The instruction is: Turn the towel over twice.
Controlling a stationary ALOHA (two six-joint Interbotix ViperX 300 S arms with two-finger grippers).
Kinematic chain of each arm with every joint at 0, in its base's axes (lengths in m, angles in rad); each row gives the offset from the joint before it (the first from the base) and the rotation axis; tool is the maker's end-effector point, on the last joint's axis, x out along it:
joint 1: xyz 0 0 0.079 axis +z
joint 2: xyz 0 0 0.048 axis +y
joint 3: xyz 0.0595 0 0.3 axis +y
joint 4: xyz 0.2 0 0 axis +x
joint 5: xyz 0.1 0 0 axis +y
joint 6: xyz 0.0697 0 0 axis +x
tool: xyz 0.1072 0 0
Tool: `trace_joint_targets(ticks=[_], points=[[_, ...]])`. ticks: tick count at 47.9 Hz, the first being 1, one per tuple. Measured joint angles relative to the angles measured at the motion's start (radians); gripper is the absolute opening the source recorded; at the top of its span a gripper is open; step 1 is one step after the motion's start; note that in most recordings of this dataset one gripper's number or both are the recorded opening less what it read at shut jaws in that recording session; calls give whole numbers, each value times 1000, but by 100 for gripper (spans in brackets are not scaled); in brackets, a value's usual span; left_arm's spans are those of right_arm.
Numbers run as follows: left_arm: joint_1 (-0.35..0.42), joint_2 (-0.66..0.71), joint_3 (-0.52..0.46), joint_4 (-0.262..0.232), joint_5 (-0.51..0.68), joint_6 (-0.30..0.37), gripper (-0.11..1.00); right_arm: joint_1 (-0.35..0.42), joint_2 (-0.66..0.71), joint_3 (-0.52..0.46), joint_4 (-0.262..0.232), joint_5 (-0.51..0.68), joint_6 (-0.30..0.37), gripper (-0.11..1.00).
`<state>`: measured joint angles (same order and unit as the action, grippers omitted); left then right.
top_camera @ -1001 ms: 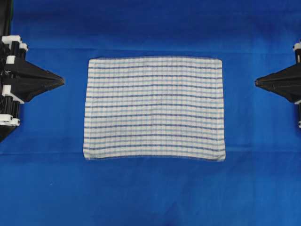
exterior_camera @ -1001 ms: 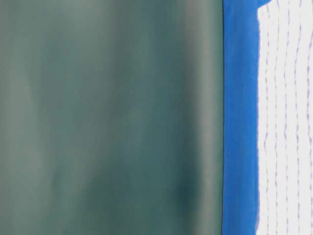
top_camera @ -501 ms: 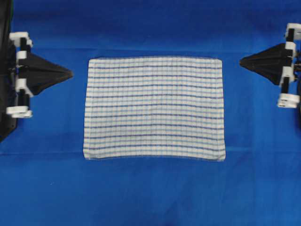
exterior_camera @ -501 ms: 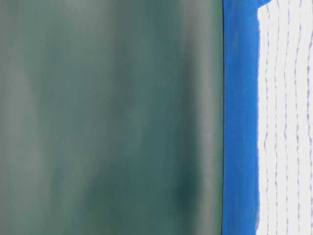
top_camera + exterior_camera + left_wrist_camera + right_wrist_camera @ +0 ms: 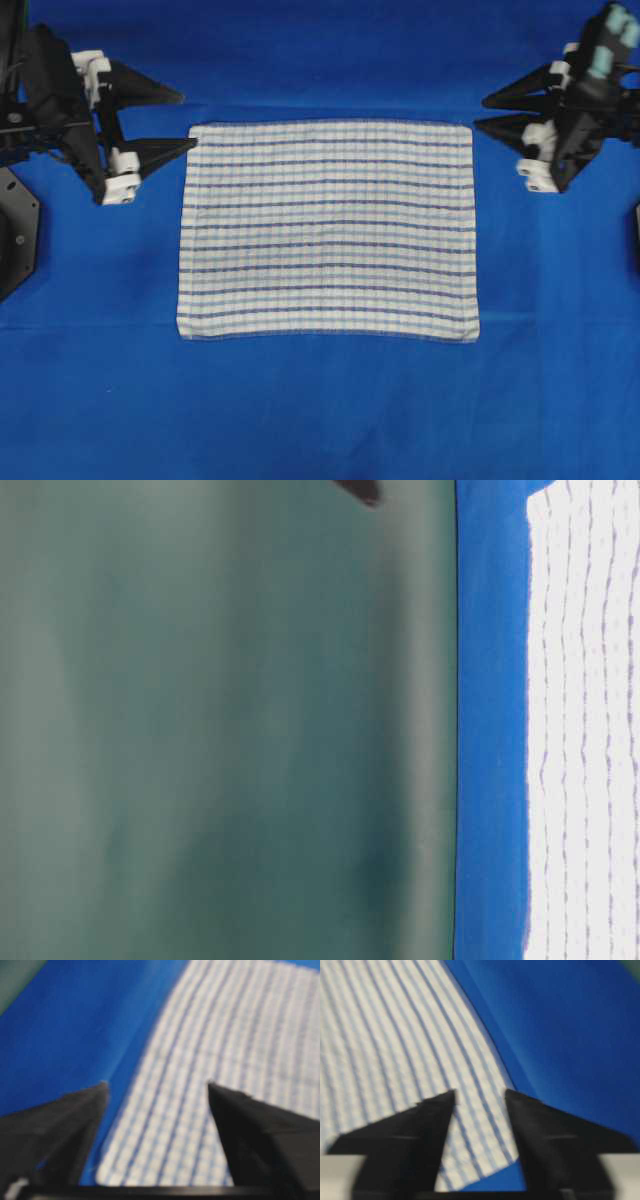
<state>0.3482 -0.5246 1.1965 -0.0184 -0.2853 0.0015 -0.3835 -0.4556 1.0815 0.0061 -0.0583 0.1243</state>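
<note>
The towel point(image 5: 328, 230) lies flat and spread out in the middle of the worktop, on the blue sheet point(image 5: 320, 410) that covers it. Its stripes run side to side in the overhead view, and all four hemmed edges lie on the sheet; the near edge bows a little.

My left hand point(image 5: 188, 122) is at the towel's far left corner with its fingers point(image 5: 150, 90) spread apart and nothing between them. Seen from above, one fingertip reaches the towel's left edge just below that corner, while the other points over bare sheet beyond the far edge. My left wrist camera, though blurred, shows the corner point(image 5: 107, 1175) between my two dark fingers, one over the sheet and one over the striped cloth. I cannot tell whether a fingertip touches the cloth or hangs above it.

My right hand point(image 5: 482, 113) is at the far right corner, likewise spread apart and holding nothing. One tip sits just beside the towel's right edge from above, while the other points over bare sheet beyond the far edge. My right wrist camera, also blurred, shows that corner point(image 5: 470, 1170) under the gap between my fingers.

In the table-level view the towel point(image 5: 585, 720) is a pale striped band beside the sheet point(image 5: 490, 720).
</note>
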Motion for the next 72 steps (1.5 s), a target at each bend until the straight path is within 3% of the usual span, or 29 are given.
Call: trace_joint_targets(ticks=[3, 19, 38, 42, 45, 52, 55, 68, 72], points=[[15, 52, 0, -2, -23, 0, 91, -15, 61, -12, 0, 0, 0, 60], [72, 330, -2, -2, -164, 0, 88, -34, 291, -61, 0, -23, -2, 56], [114, 529, -28, -2, -247, 0, 83, -67, 422, -64, 2, -72, -2, 55], [115, 540, -34, -2, -245, 2, 74, -69, 434, -66, 0, -75, -2, 52], [120, 546, -35, -2, -242, 2, 59, -69, 436, -66, 0, -77, -2, 47], [123, 555, -40, -3, -216, 5, 16, -69, 437, -69, 0, -80, -3, 15], [121, 557, -43, -3, -206, 12, 4, -69, 436, -67, 0, -80, -3, 5], [120, 555, -44, -3, -198, 14, 3, -71, 436, -67, 3, -86, -3, 5], [120, 549, -44, -5, -192, 17, 3, -75, 436, -67, 25, -100, -3, 5]])
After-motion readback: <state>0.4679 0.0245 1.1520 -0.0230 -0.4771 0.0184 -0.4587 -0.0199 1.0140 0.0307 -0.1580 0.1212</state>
